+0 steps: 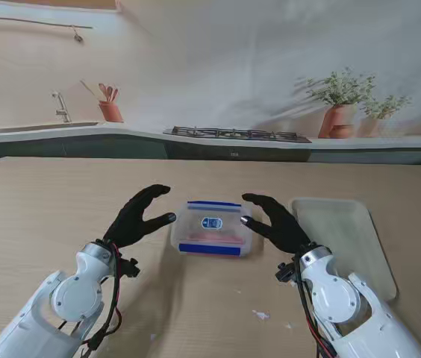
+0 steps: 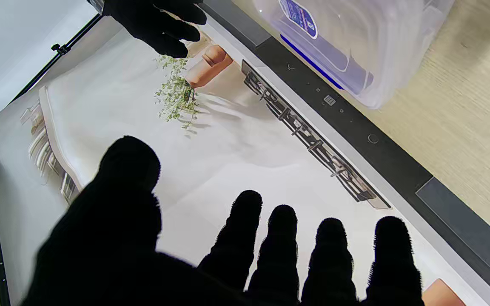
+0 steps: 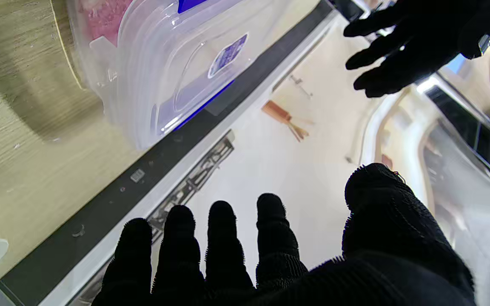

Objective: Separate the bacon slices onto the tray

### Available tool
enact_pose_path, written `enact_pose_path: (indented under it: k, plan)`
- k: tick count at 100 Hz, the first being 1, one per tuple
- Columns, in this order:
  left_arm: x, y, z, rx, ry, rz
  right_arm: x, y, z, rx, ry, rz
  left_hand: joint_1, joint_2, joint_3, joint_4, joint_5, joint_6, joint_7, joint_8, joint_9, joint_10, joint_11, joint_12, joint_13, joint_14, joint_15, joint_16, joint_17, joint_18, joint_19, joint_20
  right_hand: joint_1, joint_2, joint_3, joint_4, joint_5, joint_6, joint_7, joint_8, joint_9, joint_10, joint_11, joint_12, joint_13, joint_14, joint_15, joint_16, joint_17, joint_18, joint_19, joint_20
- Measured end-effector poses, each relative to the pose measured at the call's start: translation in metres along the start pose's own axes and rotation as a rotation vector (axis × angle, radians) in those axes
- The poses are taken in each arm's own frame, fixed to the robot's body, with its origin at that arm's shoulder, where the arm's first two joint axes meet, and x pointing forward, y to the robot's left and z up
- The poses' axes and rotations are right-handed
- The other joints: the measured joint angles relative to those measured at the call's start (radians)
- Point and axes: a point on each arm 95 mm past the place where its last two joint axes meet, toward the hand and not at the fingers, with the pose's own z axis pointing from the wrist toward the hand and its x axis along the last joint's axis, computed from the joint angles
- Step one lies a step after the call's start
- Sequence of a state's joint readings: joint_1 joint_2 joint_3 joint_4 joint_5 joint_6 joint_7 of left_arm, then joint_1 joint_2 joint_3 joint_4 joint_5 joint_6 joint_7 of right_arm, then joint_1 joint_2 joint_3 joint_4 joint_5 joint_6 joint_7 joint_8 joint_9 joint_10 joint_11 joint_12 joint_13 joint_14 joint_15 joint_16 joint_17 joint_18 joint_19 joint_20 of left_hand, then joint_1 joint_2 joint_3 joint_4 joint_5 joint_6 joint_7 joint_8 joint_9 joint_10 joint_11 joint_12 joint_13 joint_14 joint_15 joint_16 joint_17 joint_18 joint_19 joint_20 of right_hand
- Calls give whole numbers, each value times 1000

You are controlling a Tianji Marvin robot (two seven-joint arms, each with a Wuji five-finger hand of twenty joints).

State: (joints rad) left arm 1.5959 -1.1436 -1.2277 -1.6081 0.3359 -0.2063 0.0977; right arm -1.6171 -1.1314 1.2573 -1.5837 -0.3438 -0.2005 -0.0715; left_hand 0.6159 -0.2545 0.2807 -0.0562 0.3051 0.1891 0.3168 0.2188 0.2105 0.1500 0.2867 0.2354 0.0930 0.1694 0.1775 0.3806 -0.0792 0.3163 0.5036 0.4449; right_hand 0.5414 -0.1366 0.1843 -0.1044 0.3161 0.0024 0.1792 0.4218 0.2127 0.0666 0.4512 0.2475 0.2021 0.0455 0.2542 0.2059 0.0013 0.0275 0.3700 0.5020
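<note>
A clear plastic box [image 1: 212, 228] with a blue-edged lid and a blue label sits mid-table, pink bacon showing through its wall. The same box [image 2: 355, 46] [image 3: 155, 63] appears in both wrist views. My left hand [image 1: 139, 216] in a black glove hovers just left of the box, fingers spread, holding nothing. My right hand [image 1: 276, 222] hovers just right of it, equally open, fingertips close to the box's edge without clear contact. The pale tray [image 1: 345, 242] lies flat to the right of my right hand and holds nothing.
Small white scraps [image 1: 261, 315] lie on the wooden table nearer to me. A printed kitchen backdrop [image 1: 210, 89] with sink, hob and plants stands behind the table's far edge.
</note>
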Motion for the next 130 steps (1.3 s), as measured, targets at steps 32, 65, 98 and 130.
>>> enact_pose_path:
  k: [32,65,98,130]
  plan:
    - [-1,-2,-2,8,-11,3,4,0,-1,1,11,-14,0,0,10,0,2,-10,9,5,0,0,0,0,0,1,6,0,0,3,0,0,12,0,-18,0,0,-11,10,0,0,0,0,0,0,-3,0,0,6,-2,-10,1]
    - [0,-2,-2,2,9,90,4,-1,-1,11,9,-16,27,0,42,0,96,-50,41,15,14,0,26,21,0,0,21,0,-2,3,-24,-16,24,0,-18,0,13,-11,26,0,1,0,0,0,0,-3,0,0,12,-2,-13,10]
    - [-3,6,19,-179,72,445,16,-4,-1,89,56,-149,144,-10,277,0,191,-207,71,48,51,-116,87,58,9,-97,87,-3,9,-13,-14,-3,59,0,-19,19,99,-49,82,30,22,0,21,5,0,-22,0,0,12,-6,-24,11]
    - [-13,21,36,-225,106,588,32,-14,2,212,140,-373,194,-14,300,0,211,-258,120,67,53,-176,115,71,29,-123,151,-10,12,-27,104,-30,89,0,-19,19,217,-64,135,34,31,-12,32,15,0,-39,1,0,12,-27,-38,11]
